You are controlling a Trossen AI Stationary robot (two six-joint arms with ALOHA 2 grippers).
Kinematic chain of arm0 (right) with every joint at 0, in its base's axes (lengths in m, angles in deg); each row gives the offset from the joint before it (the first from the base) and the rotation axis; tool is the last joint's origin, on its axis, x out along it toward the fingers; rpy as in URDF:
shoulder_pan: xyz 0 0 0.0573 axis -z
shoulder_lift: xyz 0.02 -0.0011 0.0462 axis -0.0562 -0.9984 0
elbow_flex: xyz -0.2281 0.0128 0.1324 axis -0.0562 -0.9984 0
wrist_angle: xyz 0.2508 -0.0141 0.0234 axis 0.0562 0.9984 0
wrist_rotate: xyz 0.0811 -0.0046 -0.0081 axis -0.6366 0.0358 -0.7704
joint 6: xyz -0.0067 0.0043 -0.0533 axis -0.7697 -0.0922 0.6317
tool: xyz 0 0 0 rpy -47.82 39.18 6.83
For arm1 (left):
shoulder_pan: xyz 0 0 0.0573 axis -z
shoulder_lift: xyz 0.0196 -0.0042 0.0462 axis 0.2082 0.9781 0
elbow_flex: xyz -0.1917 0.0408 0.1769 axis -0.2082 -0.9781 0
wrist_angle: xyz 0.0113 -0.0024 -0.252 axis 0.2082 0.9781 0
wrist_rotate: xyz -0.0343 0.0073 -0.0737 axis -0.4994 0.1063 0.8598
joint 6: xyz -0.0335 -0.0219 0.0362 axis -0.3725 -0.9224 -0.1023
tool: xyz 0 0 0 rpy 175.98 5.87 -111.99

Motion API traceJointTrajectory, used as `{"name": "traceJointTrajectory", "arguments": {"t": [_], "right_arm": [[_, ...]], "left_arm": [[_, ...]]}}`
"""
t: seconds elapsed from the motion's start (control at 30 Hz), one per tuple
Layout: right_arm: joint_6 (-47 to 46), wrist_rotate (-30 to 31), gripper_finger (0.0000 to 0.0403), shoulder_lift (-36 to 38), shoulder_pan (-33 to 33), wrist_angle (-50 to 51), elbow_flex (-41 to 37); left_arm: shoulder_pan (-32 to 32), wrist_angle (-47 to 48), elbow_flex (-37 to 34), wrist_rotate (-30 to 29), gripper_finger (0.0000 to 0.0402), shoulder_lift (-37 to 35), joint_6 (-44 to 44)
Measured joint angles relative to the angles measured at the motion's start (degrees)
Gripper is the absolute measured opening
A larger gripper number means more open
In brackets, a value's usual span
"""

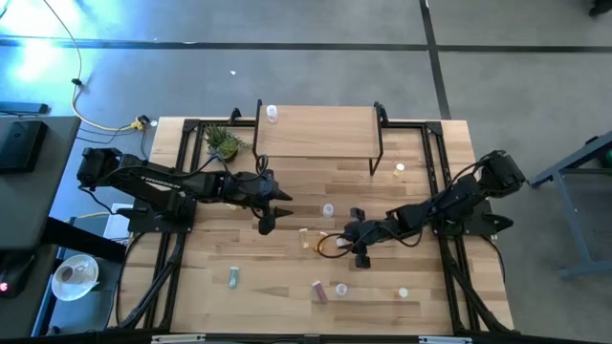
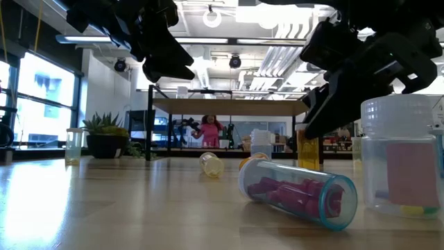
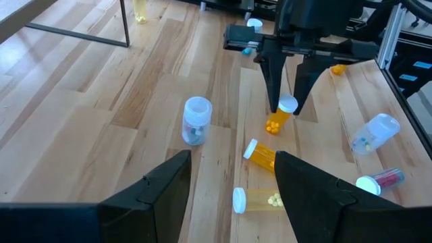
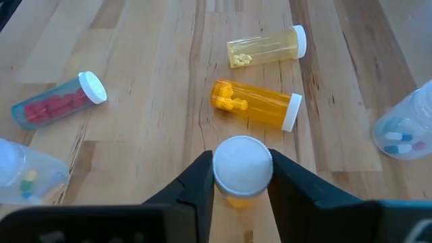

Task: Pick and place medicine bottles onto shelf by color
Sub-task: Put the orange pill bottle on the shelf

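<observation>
Two black jointed arms, left arm (image 1: pixel 158 182) with white lettering, right arm (image 1: pixel 459 199) matte; tapered dark fingers (image 3: pixel 273 88).
</observation>
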Motion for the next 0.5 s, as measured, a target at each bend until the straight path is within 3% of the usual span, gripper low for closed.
{"name": "traceJointTrajectory", "arguments": {"t": [0.2,0.5], "right_arm": [[-0.79,0.82,0.0097,3.4,0.09,0.26,0.0],[1.73,7.38,0.0096,15.66,3.69,0.29,0.0]], "left_arm": [[-0.94,0.0,0.0,-0.09,0.0204,0.0,2.99],[-5.84,-0.01,0.0,-0.11,0.0204,0.02,8.36]]}}
